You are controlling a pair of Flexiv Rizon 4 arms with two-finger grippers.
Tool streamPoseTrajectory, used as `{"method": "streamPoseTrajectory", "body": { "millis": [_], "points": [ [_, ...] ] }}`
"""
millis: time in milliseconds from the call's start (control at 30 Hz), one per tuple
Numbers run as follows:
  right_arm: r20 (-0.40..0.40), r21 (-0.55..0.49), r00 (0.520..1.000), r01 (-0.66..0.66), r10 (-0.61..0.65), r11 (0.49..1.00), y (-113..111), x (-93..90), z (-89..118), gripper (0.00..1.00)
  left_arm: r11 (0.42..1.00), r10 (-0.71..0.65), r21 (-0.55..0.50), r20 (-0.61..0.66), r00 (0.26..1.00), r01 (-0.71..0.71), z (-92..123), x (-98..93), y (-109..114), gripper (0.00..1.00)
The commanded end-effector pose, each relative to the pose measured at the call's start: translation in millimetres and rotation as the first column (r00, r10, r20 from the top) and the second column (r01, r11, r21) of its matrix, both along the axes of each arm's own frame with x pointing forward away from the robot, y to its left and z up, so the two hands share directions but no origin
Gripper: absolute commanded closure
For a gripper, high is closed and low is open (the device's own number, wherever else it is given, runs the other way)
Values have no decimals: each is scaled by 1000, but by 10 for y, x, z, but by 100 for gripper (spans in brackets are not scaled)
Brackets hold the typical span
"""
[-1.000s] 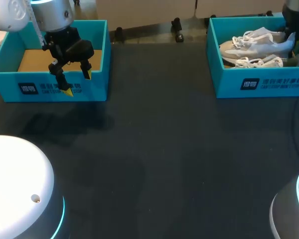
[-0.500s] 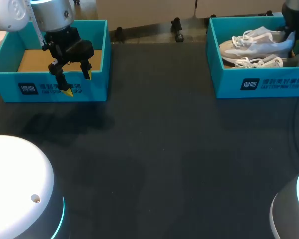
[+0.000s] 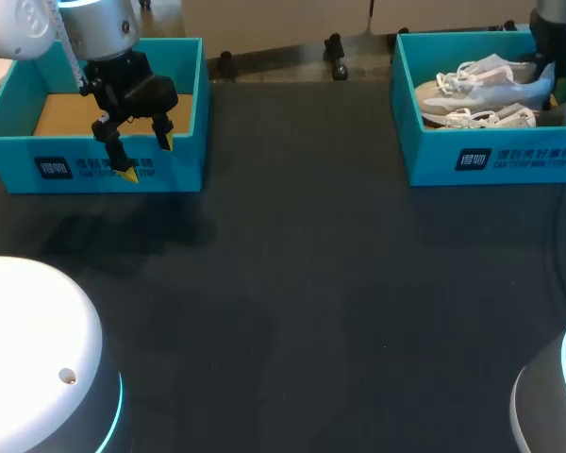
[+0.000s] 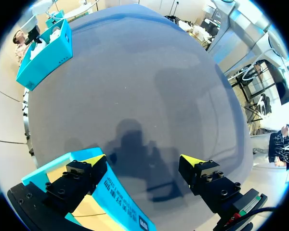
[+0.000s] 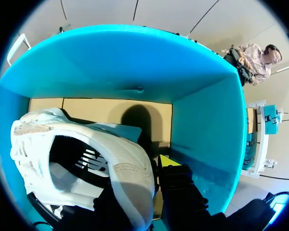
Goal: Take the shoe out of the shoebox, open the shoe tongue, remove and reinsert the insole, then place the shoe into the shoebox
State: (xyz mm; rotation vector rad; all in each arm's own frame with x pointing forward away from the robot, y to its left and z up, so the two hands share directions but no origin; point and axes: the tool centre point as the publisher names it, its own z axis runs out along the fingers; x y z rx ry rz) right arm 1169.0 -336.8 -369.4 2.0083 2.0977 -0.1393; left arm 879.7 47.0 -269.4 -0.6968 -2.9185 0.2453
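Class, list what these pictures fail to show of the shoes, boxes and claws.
Right claw: head view, hidden behind its own arm and the shoe; right wrist view, one tip covered by the heel.
Second shoe: head view, lower side behind the right shoebox's front wall.
Left shoebox: left wrist view, only a corner shows past the left claw.

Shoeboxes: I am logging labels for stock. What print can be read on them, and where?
Left box front: white logo and a line of letters, too small to read.
Right box front: same kind of print, too blurred to read.
Inside the shoe: a white mark, no legible text.
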Motion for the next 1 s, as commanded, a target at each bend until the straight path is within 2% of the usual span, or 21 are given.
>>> {"method": "streamPoseTrajectory", "body": {
  "millis": [33, 500, 567, 600, 633, 733, 867, 1000],
  "points": [
    [-6, 2, 1000, 2, -2, 1000, 8, 45, -6, 100, 1000, -1, 2, 1, 1000, 1, 3, 1, 1, 0],
    [-11, -7, 1000, 2, -3, 1000, 70, 63, -52, 100, 1000, -1, 2, 1, 1000, 1, 3, 1, 1, 0],
    [-10, -5, 1000, 4, -4, 1000, 70, 53, -44, 95, 1000, -1, 2, 1, 1000, 1, 3, 1, 1, 0],
    [-10, -5, 1000, 4, -4, 1000, 67, 48, -39, 82, 1000, -1, 2, 1, 1000, 1, 3, 1, 1, 0],
    [-9, -5, 1000, 5, -6, 1000, 66, 42, -32, 76, 1000, -1, 2, 1, 1000, 1, 3, 1, 1, 0],
    [-9, -3, 1000, 7, -7, 1000, 64, 30, -22, 64, 1000, -1, 2, 1, 1000, 1, 3, 1, 1, 0],
    [-3, 1, 1000, 8, -8, 1000, 77, 13, 7, 52, 1000, -1, 2, 1, 1000, 1, 3, 1, 1, 0],
    [1, 1, 1000, 8, -8, 1000, 93, 4, 59, 50, 1000, -1, 2, 1, 1000, 1, 3, 1, 1, 0]
  ]
}}
